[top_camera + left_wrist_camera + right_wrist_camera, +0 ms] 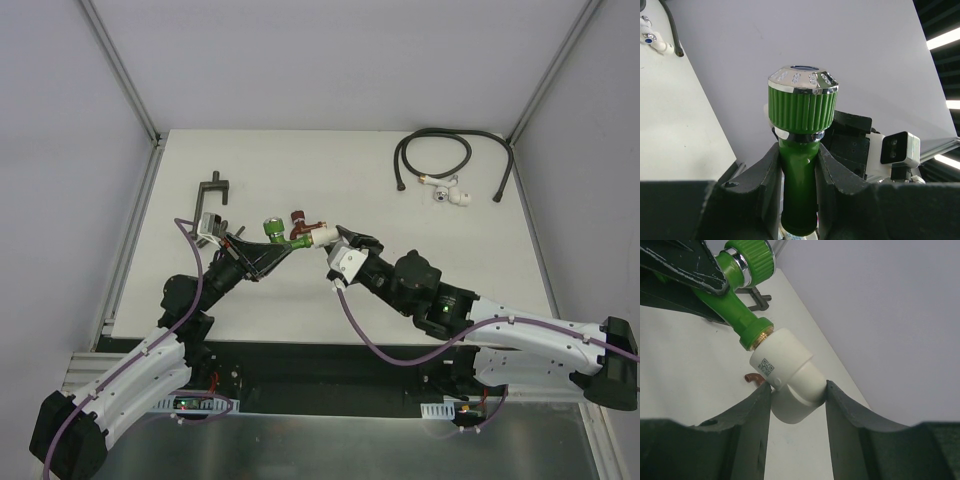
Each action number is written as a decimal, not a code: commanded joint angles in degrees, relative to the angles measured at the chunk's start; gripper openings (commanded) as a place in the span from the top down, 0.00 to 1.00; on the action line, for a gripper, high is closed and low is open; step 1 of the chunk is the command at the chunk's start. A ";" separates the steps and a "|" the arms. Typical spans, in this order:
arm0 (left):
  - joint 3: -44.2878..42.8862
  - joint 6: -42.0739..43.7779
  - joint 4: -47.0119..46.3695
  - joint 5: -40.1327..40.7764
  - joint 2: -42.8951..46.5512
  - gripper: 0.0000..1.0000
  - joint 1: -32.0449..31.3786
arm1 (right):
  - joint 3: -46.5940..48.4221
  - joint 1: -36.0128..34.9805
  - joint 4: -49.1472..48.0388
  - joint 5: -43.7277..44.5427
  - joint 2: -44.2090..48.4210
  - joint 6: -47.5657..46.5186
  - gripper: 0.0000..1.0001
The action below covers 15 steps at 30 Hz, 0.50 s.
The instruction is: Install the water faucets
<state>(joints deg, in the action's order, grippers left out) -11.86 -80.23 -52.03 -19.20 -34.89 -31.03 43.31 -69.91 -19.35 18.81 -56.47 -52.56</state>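
Observation:
My left gripper (pixel 280 243) is shut on the bright green faucet (pixel 272 230) and holds it above the table. In the left wrist view the gripper (pixel 799 152) clamps the faucet's green body (pixel 800 170) below its ribbed, chrome-topped knob. My right gripper (pixel 331 244) is shut on a white elbow pipe fitting (pixel 319 237). In the right wrist view the gripper (pixel 797 390) grips the elbow (pixel 790 377), and the green faucet's (pixel 737 310) brass-ringed end sits in the elbow's mouth. The dark red faucet (pixel 298 219) lies on the table just behind; a piece of it shows in the right wrist view (pixel 754 378).
A black hose (pixel 432 152) with black ends curls at the back right, with a white faucet (pixel 452 193) beside it. A black clamp-like bracket (pixel 212 192) stands at the back left. Grey walls enclose the white table (pixel 400 280).

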 commanded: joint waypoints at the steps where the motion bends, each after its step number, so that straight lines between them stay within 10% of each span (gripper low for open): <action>1: -2.20 0.60 -4.66 -1.10 -0.08 1.00 0.18 | 2.92 -0.58 -3.50 -1.49 0.13 1.40 0.98; 15: -1.06 -2.30 -13.36 -4.18 -2.99 1.00 0.18 | 3.36 0.39 -2.62 -4.48 -0.49 5.09 0.98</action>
<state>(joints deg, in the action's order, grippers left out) -11.84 -80.82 -57.10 -19.70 -38.26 -30.65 43.83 -69.23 -19.88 19.38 -57.65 -50.48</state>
